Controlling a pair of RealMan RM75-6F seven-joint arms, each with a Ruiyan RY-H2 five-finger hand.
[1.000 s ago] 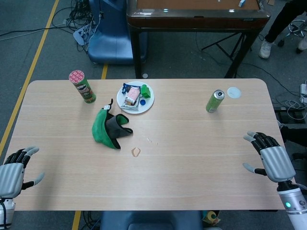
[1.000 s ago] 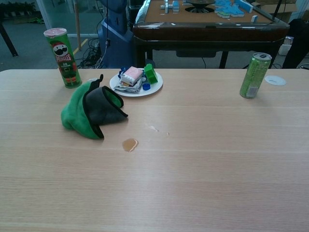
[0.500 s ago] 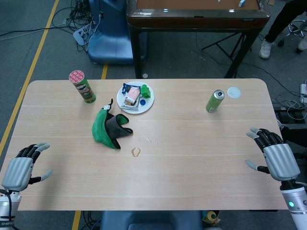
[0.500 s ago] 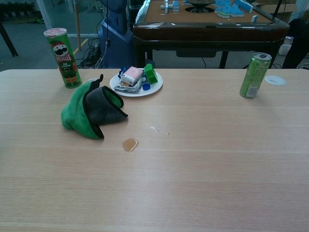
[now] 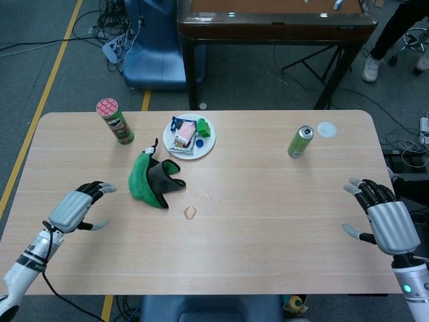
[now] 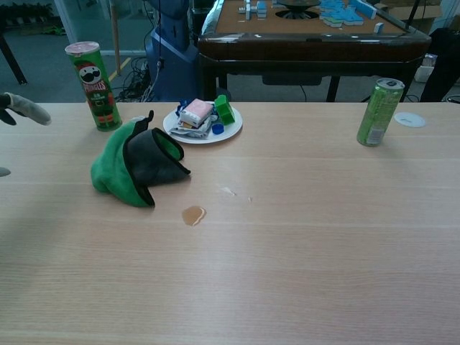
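Head view shows the left hand [image 5: 72, 206] hovering over the table [image 5: 268, 221] with its fingers spread and nothing in them, just to the left of a crumpled green and black cloth [image 5: 153, 180], which is the thing nearest to it and lies apart from it on the wood. In the chest view only a fingertip or two of that hand peeks in at the left edge (too little to judge the grasp there), while the cloth [image 6: 134, 164] sits in the left middle of the table. Just beside the cloth's near edge is a small brownish spill [image 5: 190, 212]. Behind the cloth stands a white plate [image 5: 208, 145] holding a pink and white packet, a green block, a blue cap and some crumpled wrappers. To its left a green chip can [image 5: 116, 121] stands upright with its red lid on. A green drink can [image 5: 299, 141] stands upright well to the right, near a round white lid [image 5: 326, 129]. The right hand [image 5: 383, 220] hovers at the table's right edge, fingers spread, holding nothing.
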